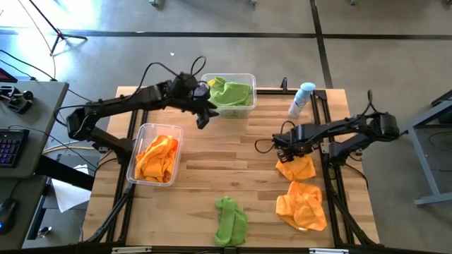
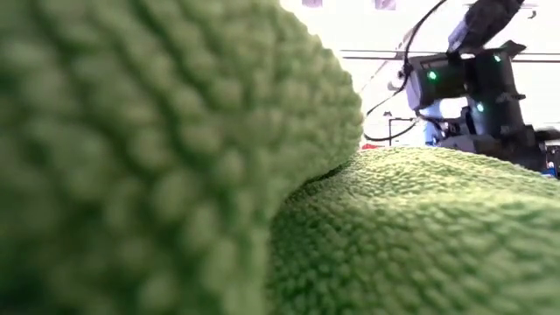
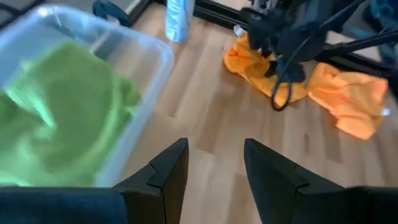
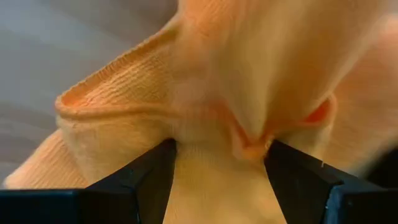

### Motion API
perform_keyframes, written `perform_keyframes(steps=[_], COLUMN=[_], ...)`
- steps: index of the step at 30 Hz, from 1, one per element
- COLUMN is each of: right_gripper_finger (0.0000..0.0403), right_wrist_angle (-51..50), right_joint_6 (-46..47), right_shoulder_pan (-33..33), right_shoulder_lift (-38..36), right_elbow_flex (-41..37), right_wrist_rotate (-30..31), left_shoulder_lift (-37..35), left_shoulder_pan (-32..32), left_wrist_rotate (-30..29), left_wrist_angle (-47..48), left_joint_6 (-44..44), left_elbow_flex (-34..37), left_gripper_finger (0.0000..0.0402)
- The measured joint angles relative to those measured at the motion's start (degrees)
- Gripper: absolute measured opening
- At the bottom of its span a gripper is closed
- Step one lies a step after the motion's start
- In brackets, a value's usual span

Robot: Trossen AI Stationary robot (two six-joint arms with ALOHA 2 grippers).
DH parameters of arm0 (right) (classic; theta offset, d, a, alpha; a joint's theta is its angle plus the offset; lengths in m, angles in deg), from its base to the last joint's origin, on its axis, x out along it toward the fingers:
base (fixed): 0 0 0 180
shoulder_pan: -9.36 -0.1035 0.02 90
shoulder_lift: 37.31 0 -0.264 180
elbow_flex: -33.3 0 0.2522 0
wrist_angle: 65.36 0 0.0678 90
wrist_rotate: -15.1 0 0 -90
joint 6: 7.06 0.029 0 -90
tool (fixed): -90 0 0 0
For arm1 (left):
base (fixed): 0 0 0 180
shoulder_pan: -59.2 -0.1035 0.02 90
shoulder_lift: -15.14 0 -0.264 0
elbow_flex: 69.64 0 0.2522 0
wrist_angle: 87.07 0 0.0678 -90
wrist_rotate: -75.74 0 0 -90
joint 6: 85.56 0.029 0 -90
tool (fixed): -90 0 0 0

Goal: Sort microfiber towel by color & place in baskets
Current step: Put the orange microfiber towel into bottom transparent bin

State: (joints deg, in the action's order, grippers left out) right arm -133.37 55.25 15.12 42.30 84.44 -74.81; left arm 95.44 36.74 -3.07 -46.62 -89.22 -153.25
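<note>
My right gripper is closing on an orange microfiber towel on the table's right side. A second orange towel lies crumpled nearer the near edge. A lime green towel lies at the near edge and fills the low view. My left gripper is open and empty, hovering over bare wood just beside the clear far basket, which holds green towels. The clear left basket holds orange towels. My right gripper has a bunched-up ridge of the orange towel between its two fingers, with several layers gathered there. It takes the towel at its far end and comes from above. The rest of the towel spreads out on the table.
A pale blue-capped spray bottle stands near the table's far right corner, behind the right arm. Black frame rails run along the table's sides. Bare wood lies in the table's middle between the baskets and the loose towels.
</note>
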Motion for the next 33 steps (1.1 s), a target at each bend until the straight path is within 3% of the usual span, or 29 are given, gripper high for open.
perform_keyframes(steps=[4, 10, 20, 26, 33], right_gripper_finger=[0.0226, 0.0183, 0.0017, 0.0026, 0.0006], right_wrist_angle=[7.1, 7.6, 19.9, 32.1, 46.9], right_joint_6=[3.7, 3.3, -7.7, -14.6, -23.6], right_shoulder_pan=[-3.3, -8.9, -12.6, -12.7, -12.6], right_shoulder_lift=[-1.0, -1.9, -5.0, -7.1, -13.3], right_elbow_flex=[-5.3, -5.3, -3.6, -3.5, -3.4], right_wrist_rotate=[-1.0, 2.9, 7.6, 8.4, 9.5], left_shoulder_lift=[-2.3, -3.5, -3.5, -3.5, -3.4], left_shoulder_pan=[4.5, 12.6, 23.5, 28.4, 32.1], left_wrist_rotate=[-4.6, -12.9, -23.9, -29.1, -33.5], left_wrist_angle=[-1.6, -4.9, -9.0, -10.1, -14.0], left_joint_6=[-6.7, -13.4, -23.4, -28.5, -30.3], left_elbow_flex=[3.4, 4.5, 4.5, 4.5, 4.5], left_gripper_finger=[0.0145, 0.0145, 0.0145, 0.0145, 0.0145])
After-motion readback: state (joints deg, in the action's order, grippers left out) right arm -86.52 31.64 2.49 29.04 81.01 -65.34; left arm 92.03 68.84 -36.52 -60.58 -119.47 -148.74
